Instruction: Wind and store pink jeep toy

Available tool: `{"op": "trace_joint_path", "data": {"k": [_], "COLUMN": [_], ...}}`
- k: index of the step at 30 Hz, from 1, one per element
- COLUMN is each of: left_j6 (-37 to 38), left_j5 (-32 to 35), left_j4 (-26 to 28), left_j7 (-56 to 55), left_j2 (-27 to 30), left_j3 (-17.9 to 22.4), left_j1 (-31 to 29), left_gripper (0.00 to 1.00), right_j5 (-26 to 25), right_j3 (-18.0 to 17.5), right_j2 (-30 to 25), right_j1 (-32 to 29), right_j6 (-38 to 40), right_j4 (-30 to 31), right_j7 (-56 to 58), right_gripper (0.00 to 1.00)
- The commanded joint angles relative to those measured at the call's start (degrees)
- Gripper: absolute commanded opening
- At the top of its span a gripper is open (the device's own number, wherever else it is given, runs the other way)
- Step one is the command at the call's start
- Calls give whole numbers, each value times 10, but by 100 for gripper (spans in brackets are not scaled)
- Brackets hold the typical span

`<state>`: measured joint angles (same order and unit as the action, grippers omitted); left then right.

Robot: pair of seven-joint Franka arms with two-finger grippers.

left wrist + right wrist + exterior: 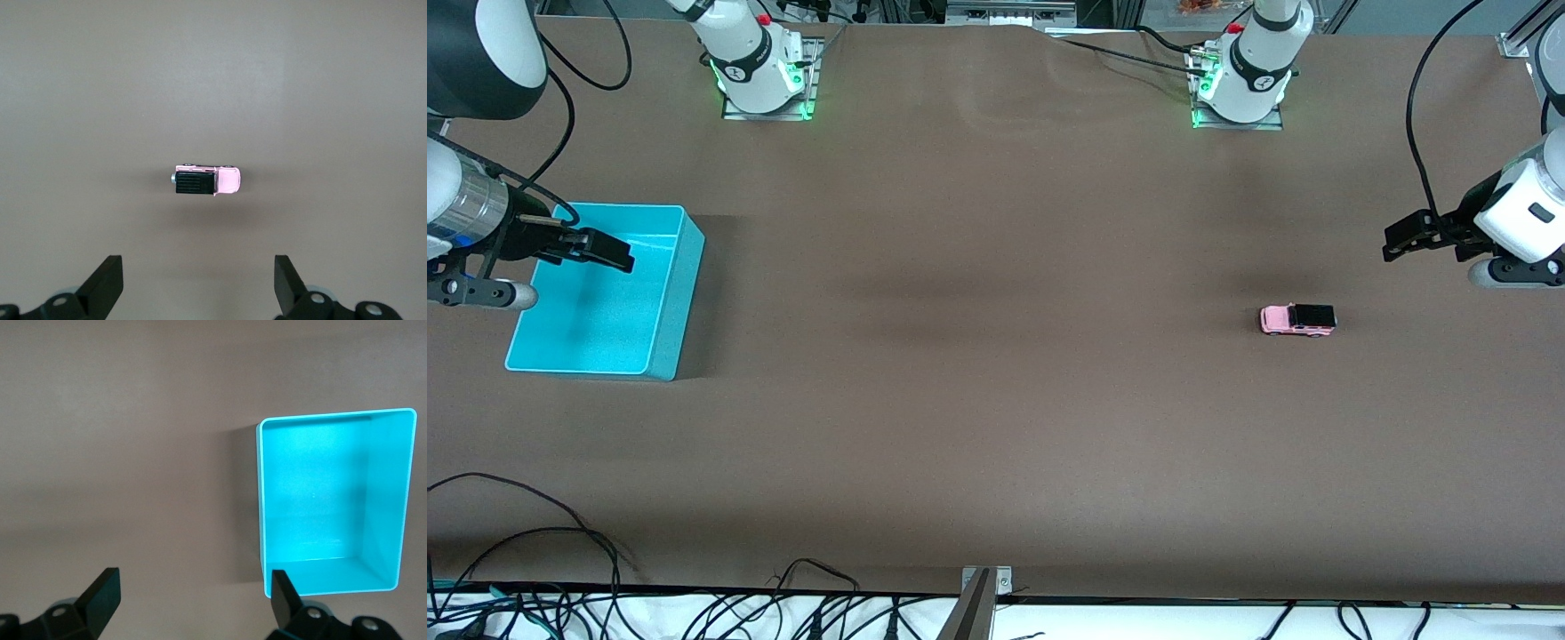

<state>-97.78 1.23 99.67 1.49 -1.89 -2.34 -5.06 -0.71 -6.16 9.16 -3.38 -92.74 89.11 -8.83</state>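
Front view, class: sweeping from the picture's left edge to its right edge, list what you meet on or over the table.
Right gripper, over the turquoise bin → pink jeep toy → left gripper.

bin (671, 293) – turquoise, open-topped | brown table (996, 400) | cables (560, 569) – at camera edge

A robotics lab. Two arm bases (763, 67) with green lights are bolted to a brown-covered table (996, 427). Loose cables (694, 613) trail along its edge.
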Motion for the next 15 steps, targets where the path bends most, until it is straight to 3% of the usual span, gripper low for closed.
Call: {"op": "trace_joint_path", "data": {"k": [1,8,15], "left_j6": [-18,-27,-146], "left_j5": [18,19,22], "left_j4": [14,47,141], "left_j7": [4,4,4], "left_j2": [6,5,7], "left_j3": [-1,3,10], "left_j1": [-6,-13,-19], "left_gripper": [100,100,100], "right_j5": [8,8,8], "right_j3": [0,-1,0], "right_j2": [-5,-5,-5], "right_j1": [0,0,0], "right_j6": [2,2,1], "right_j4": [-2,-2,-2], "right_j7": [-3,-3,-3], "right_gripper": [100,100,100]}}
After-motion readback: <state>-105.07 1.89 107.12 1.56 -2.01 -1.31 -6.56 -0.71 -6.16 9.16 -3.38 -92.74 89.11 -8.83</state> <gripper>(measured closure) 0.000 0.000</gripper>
